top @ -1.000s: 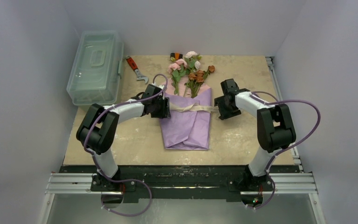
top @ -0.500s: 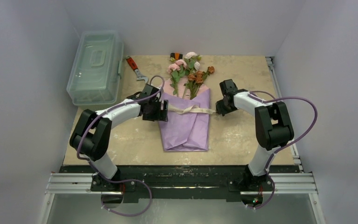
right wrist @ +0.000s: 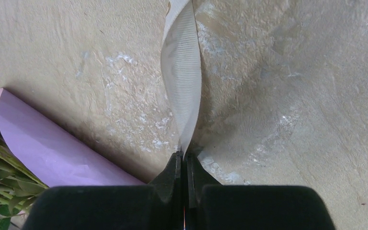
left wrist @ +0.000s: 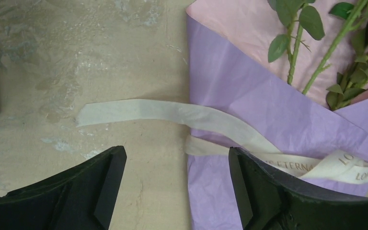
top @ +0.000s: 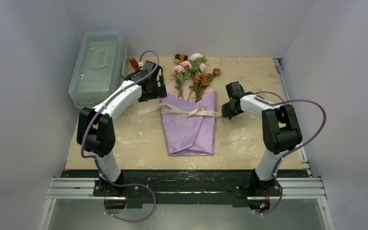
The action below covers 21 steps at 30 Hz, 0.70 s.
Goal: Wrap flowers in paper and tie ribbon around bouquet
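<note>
The bouquet lies mid-table: pink, white and orange flowers stick out of a lilac paper roll. A cream ribbon crosses the roll, and its left end lies loose on the table. My left gripper hovers open at the roll's upper left corner, fingers wide apart and empty. The paper and green stems show on the right of the left wrist view. My right gripper is shut on the ribbon's right end, just right of the paper.
A clear lidded plastic box stands at the back left. A red-handled wrench lies beside it, partly behind my left arm. A small orange and black thing sits behind the blooms. A metal rail runs along the right table edge.
My left gripper opened wider and drew back and left from the roll's side, leaving the ribbon's left end on the table. My right gripper shut on the ribbon's right end.
</note>
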Motion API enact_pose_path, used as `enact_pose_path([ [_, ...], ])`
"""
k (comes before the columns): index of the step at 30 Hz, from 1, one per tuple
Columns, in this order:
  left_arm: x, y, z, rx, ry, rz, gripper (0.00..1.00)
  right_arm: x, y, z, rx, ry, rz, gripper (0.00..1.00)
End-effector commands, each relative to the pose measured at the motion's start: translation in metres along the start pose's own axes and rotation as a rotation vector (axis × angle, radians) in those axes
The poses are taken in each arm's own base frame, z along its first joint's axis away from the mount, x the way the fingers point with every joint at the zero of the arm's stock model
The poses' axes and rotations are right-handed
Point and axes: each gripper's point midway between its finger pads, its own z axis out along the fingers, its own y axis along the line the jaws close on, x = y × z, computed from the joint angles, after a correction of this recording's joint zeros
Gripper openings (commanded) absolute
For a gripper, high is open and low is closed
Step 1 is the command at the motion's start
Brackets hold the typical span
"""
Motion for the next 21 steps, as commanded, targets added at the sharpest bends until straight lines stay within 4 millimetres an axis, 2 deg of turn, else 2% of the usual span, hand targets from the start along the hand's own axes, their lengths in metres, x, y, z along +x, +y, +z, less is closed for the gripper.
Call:
enact_pose_path([
  [1,-0.005,0.005,0.016,-0.062,0.044,-0.028,0.82,-0.002,0.004,-0.008,-0.035,-0.017,-0.024,0.00],
  [5,-0.001,-0.007,0.035,0.003,0.081,-0.016,0.74,-0.003,0.006,-0.009,-0.043,-0.017,-0.049,0.00],
  [9,0.015,0.000,0.053,0.006,0.128,-0.060,0.73,-0.001,0.006,-0.009,-0.047,-0.005,-0.068,0.00],
  [21,0.020,-0.023,0.073,0.207,0.097,-0.067,0.61,0.005,0.005,-0.007,-0.048,0.022,-0.125,0.00],
])
